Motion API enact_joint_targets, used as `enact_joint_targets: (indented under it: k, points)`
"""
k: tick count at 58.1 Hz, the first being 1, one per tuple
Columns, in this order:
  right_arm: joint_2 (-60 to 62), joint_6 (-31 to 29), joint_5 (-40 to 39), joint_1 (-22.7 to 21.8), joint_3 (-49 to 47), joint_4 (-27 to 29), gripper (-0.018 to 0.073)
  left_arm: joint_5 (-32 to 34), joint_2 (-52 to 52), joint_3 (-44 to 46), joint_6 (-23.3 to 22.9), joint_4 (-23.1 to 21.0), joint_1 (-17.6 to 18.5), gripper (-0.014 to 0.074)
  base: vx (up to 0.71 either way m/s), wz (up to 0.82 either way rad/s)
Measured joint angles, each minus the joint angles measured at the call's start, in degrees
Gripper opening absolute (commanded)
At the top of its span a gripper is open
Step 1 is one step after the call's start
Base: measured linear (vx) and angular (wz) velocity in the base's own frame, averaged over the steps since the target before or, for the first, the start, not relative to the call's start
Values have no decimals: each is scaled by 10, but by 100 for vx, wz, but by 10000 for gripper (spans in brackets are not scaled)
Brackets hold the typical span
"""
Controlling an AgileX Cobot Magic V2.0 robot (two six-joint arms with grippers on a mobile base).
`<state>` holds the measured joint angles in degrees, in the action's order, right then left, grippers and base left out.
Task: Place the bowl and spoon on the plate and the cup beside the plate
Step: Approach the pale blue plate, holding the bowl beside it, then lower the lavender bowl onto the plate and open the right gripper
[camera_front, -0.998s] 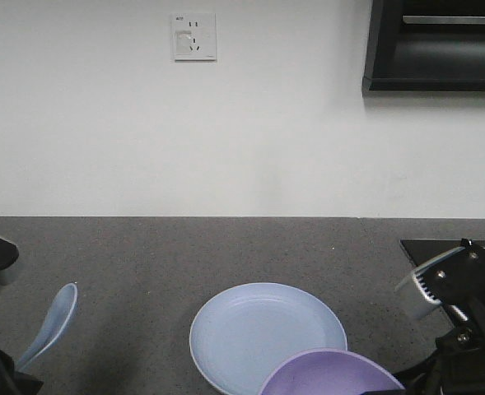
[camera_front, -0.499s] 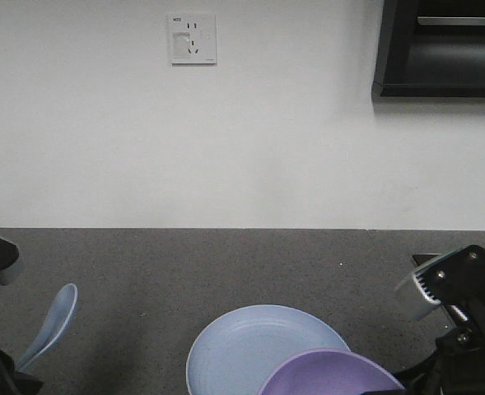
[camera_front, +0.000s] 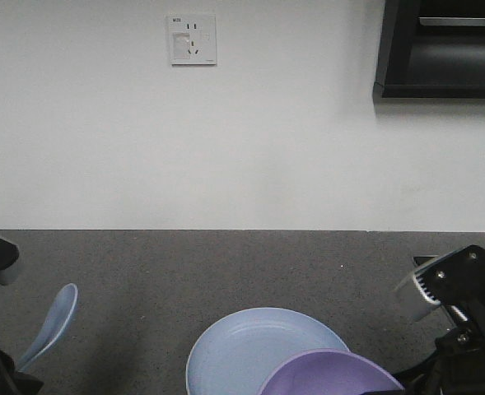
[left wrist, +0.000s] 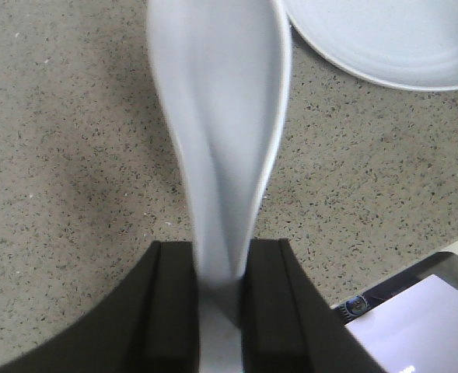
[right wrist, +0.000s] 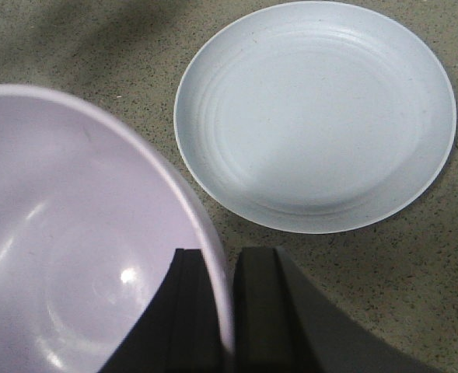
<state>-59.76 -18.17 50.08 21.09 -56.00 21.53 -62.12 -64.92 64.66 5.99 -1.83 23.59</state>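
Surface of speckled grey stone (right wrist: pixel 73 47) carries the pale blue round shallow plate (right wrist: pixel 314 116), which lies bare. The right gripper (right wrist: pixel 227 260) is clenched on the rim of the small lavender plastic bowl (right wrist: pixel 73 256) just beside the plate, and the left gripper (left wrist: pixel 219 260) pinches the handle of the pale blue plastic soup spoon (left wrist: pixel 221 116) nearby. Placing is in hand, I judge: next the bowl needs centring over the plate and lowering level.

Pale blue plate (right wrist: pixel 314 116) with faint concentric rings in its well; plain lavender bowl (right wrist: pixel 65 249); spoon (left wrist: pixel 221 101) of the same pale blue, unpatterned. The bench (camera_front: pixel 226 271) mid-grey, finely speckled with black and pale flecks across its whole top. The wall (camera_front: pixel 226 148) behind plain white, its socket cover (camera_front: pixel 193 39) white with dark slots
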Motion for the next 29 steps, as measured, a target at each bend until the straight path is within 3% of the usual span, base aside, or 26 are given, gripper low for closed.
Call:
enact_joint_targets:
  k: [29]
  points:
    - [0, -3, 0, 0, 0, 0, 116, 0, 0, 0, 0, 0, 0, 146, 0, 0]
